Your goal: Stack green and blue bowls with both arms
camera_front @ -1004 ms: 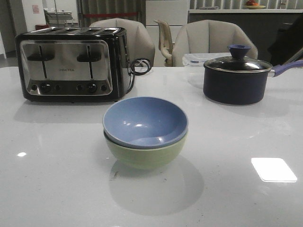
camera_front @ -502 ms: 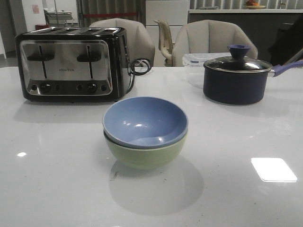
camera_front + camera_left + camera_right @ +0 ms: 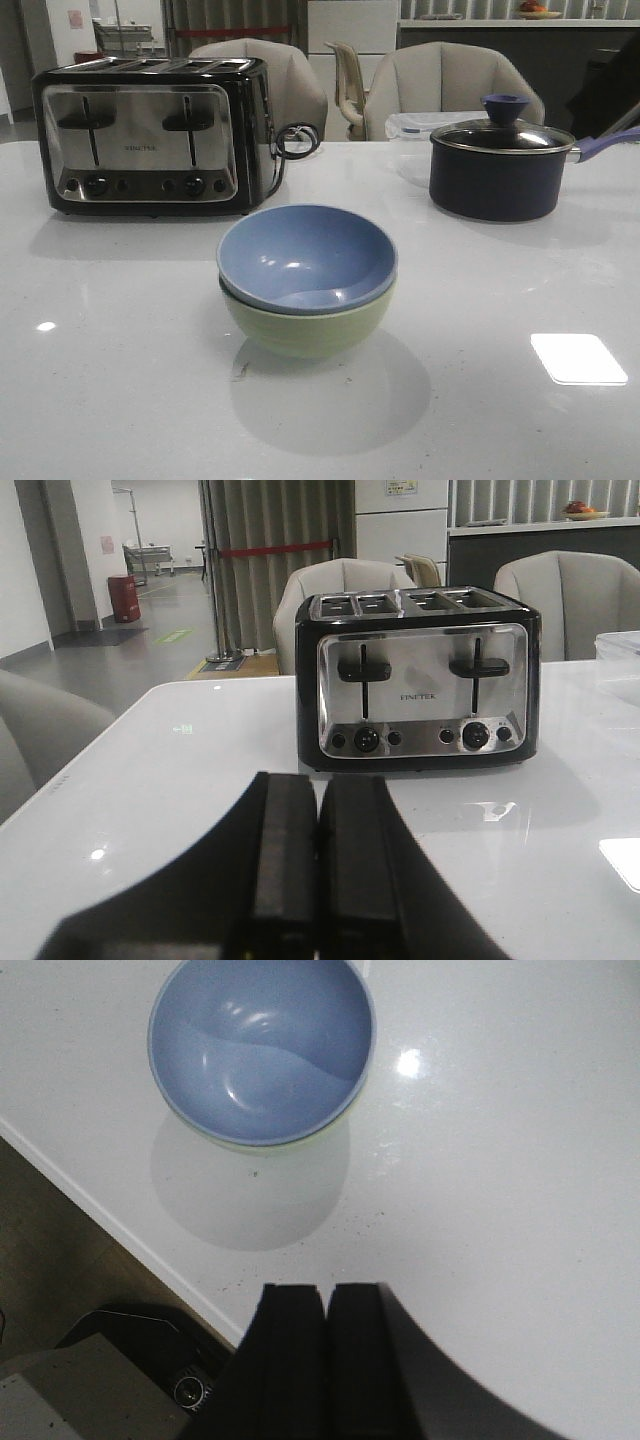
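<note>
Nothing has moved since the earlier frames: left gripper (image 3: 317, 880) has its fingers pressed together on nothing, facing the toaster (image 3: 417, 676), and right gripper (image 3: 325, 1360) is likewise closed and empty, above the table (image 3: 500, 1160) and apart from the bowls. Blue bowl (image 3: 306, 257) sits nested in the green bowl (image 3: 310, 328), in front of the toaster; saucepan (image 3: 500, 167) stands to the toaster's right.
</note>
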Robot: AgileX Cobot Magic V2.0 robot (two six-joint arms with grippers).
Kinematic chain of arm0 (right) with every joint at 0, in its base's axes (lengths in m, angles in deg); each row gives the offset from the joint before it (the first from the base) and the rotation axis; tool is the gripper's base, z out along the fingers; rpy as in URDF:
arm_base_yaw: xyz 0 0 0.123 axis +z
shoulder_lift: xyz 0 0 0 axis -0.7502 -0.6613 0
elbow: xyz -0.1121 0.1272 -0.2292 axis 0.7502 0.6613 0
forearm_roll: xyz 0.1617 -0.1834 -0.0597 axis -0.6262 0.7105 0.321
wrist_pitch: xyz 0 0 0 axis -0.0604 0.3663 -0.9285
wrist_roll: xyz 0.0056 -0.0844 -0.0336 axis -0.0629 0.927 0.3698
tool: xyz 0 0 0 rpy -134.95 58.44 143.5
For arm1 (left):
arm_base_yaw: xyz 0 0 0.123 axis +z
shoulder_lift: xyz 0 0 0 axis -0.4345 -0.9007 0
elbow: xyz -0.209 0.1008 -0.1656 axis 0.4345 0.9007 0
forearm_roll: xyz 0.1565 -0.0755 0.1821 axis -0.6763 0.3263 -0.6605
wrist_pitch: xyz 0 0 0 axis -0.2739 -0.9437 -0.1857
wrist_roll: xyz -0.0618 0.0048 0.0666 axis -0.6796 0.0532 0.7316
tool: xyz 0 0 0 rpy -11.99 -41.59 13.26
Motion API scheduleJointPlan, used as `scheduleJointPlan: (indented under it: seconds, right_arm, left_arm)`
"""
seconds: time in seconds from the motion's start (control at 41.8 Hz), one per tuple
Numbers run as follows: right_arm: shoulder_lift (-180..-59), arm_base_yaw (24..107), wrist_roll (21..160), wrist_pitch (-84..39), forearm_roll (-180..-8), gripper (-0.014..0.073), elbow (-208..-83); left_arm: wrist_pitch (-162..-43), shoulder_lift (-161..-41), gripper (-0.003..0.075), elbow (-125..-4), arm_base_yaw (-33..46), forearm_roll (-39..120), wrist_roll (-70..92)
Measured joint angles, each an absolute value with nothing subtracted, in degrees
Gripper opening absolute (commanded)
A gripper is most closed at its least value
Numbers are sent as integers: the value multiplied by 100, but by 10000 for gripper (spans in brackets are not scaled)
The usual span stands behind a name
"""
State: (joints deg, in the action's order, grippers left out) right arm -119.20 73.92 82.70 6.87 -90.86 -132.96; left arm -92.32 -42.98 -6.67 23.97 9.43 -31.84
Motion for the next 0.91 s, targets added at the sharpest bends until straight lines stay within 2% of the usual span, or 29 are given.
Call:
scheduleJointPlan:
  seconds: [0.215,0.335,0.454,0.598,0.717,0.908]
  right_arm:
    - [-11834,7313,8270,675,-9086,36,-13267]
    - [-11424,6633,8270,352,-9099,36,-12986]
    - [-10504,5636,8270,-293,-9088,36,-12369]
    - [-9133,4856,8270,-1338,-9051,36,-11370]
    - [-7927,4577,8270,-2201,-9052,36,-10361]
    - [-6488,4530,8270,-2654,-9113,36,-9064]
  left_arm:
    - [-9232,-4298,98,-667,2397,943,-3184]
    - [-9232,-4298,98,-667,2397,943,-3184]
    - [-9232,-4298,98,-667,2397,943,-3184]
    - [-9232,-4298,98,-667,2397,943,-3184]
    - [-9232,-4298,98,-667,2397,943,-3184]
    - [-9232,-4298,98,-667,2397,943,-3184]
